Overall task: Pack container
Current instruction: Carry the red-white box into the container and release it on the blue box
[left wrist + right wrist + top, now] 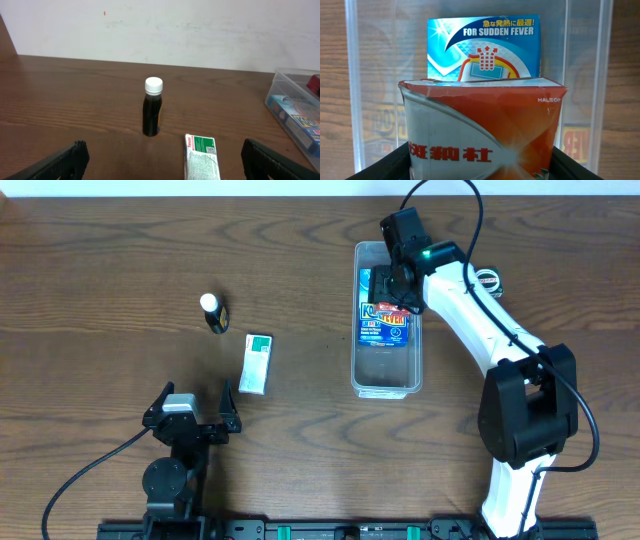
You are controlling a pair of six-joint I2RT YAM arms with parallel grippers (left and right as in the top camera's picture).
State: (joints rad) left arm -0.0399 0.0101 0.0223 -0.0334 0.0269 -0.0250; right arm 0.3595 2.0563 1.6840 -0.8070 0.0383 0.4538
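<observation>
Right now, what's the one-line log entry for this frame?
right gripper: holds red box at container, blue box inside | left gripper: open, empty | bottle, green box: on table

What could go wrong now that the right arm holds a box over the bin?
The red box in the right gripper looks dented at its edge; harder squeezing might crush it. Released here, it may land on the blue box in the bin and lie crooked. The upright bottle could tip when the left gripper reaches.
</observation>
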